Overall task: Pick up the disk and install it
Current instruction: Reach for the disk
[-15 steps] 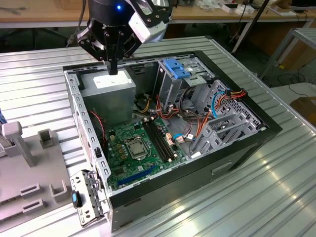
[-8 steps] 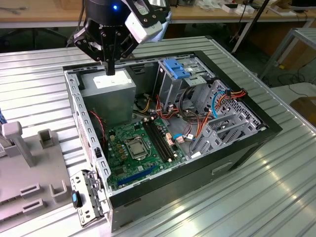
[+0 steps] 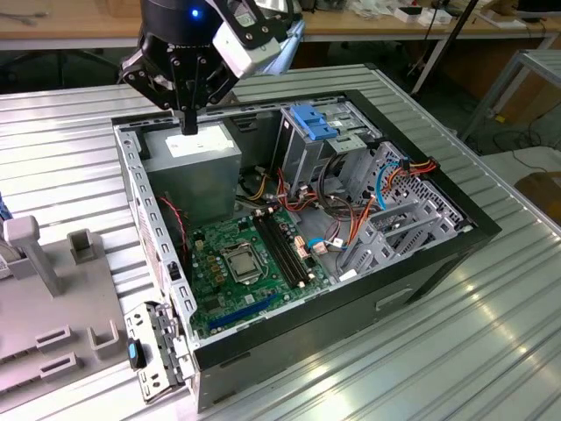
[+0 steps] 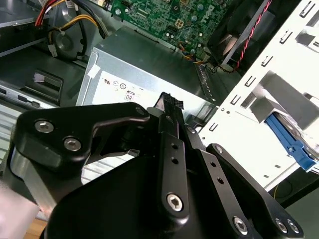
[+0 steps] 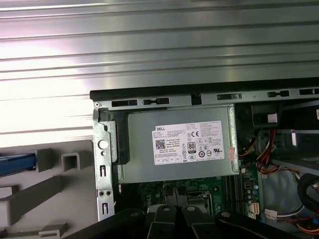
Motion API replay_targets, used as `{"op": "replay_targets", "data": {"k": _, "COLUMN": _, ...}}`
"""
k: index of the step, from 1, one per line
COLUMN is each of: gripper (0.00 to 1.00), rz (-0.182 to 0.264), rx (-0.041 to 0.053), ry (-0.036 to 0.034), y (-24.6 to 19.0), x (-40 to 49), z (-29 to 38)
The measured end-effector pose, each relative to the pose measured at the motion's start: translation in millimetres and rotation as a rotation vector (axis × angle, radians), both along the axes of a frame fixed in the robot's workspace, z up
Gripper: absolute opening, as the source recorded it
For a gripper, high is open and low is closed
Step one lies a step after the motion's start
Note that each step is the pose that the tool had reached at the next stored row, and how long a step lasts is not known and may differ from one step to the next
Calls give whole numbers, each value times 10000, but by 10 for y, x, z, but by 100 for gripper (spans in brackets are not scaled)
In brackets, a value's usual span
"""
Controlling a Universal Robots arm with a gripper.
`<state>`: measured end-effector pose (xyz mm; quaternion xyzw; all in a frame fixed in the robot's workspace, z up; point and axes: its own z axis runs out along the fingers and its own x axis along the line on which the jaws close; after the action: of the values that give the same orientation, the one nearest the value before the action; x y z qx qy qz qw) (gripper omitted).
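Observation:
The disk shows in both wrist views as a blue-railed edge resting on the pale grey fixture beside the computer case, with a strip of grey metal above the blue rail. My gripper hangs over the grey power-supply box at the back corner of the open case, well apart from the disk. Its black fingers are shut with nothing between them, and their tips point down at the case.
The open case holds a green motherboard, cable bundles and a grey drive cage topped by a blue bracket. A grey fixture with slots and posts stands at the exterior view's left on the ribbed metal table.

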<state>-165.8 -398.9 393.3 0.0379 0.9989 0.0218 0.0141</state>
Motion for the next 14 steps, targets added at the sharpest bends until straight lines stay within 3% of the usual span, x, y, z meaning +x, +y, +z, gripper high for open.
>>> {"op": "replay_targets", "data": {"k": 14, "gripper": 11, "rz": 1, "rx": -1, "ry": 1, "y": 0, "x": -138, "z": 0}}
